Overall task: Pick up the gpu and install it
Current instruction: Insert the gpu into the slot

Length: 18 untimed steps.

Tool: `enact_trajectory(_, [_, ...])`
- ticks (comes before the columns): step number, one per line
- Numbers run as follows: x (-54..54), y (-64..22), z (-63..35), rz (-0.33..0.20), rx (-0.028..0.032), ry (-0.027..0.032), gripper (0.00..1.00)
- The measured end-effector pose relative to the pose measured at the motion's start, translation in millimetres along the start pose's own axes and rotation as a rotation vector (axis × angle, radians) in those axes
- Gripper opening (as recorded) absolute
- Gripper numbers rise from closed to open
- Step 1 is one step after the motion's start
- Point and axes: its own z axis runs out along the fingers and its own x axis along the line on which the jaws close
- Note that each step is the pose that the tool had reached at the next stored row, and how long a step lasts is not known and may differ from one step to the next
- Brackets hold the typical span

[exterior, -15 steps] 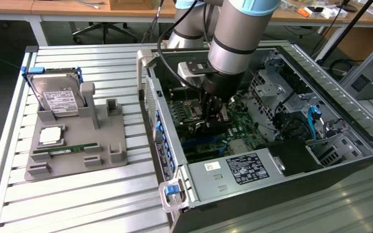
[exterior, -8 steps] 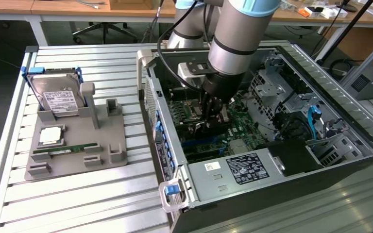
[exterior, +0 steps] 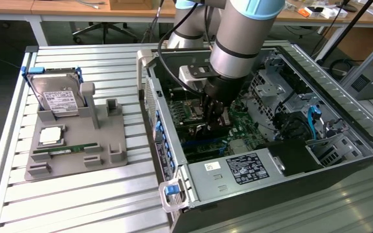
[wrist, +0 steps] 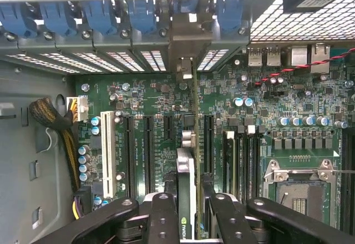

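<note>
gripper [wrist: 191, 213] fingers are clamped on the gpu [wrist: 189, 161], which stands on edge between them, seen edge-on in the wrist view with its metal bracket end toward the case's slot wall (the row of blue clips). gpu and gripper hang low over the green motherboard [wrist: 260, 105], in line with the black expansion slots. in the exterior view the arm reaches down into the open computer case [exterior: 251, 174], and a grey fixture [exterior: 76, 145] at the exterior view's left holds a hard drive [exterior: 57, 97] and a memory stick [exterior: 63, 150].
</note>
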Motion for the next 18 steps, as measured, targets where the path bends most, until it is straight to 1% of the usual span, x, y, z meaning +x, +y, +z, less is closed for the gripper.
enact_trajectory(3, [0.1, -0.1, 0.0, 0.006, -0.0001, 0.0011, 0.27])
enact_trajectory(12, [2.5, -0.2, 0.0, 0.006, -0.0001, 0.0014, 0.27])
enact_trajectory(14, [2.6, -0.2, 0.0, 0.006, 0.0, 0.0028, 0.27])
enact_trajectory(18, [2.6, -0.4, 0.0, 0.008, -0.0001, 0.0078, 0.27])
